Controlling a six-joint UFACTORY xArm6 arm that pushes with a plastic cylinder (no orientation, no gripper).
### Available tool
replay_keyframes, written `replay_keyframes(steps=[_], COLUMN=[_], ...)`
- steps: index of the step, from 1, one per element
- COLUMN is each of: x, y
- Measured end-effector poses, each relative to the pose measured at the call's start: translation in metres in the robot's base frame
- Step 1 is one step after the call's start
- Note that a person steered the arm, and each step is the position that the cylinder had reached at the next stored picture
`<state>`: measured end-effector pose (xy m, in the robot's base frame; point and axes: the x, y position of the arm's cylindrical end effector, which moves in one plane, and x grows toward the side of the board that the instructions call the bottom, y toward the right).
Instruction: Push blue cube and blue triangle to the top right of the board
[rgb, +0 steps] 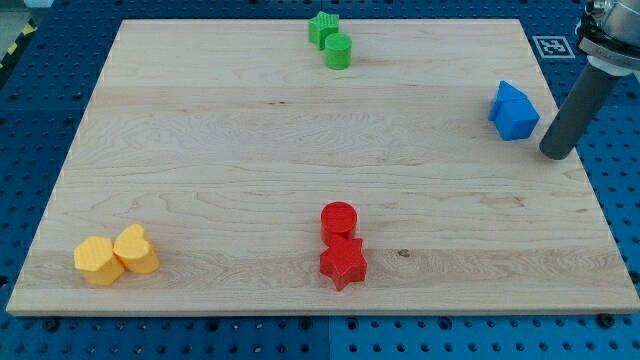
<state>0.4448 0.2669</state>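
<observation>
Board (250, 150): light wood, lying on a blue perforated table (40, 60).

Our tip (556, 155): a bare rod end with nothing that opens, closes or grasps; it stands near the board's right edge, just right of the blue blocks and apart from them.

Blue cube (517, 119) and blue triangle (505, 98): touching, at the view's upper right.

Green star (322, 27), green cylinder (338, 51): top centre, touching.

Red cylinder (338, 220), red star (343, 262): bottom centre.

Yellow hexagon (96, 260) and a second yellow block (136, 250): bottom left.
</observation>
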Motion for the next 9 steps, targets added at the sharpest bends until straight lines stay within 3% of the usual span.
replay_keyframes(steps=[3, 9], x=[0.007, -0.128], y=[-0.017, -0.029])
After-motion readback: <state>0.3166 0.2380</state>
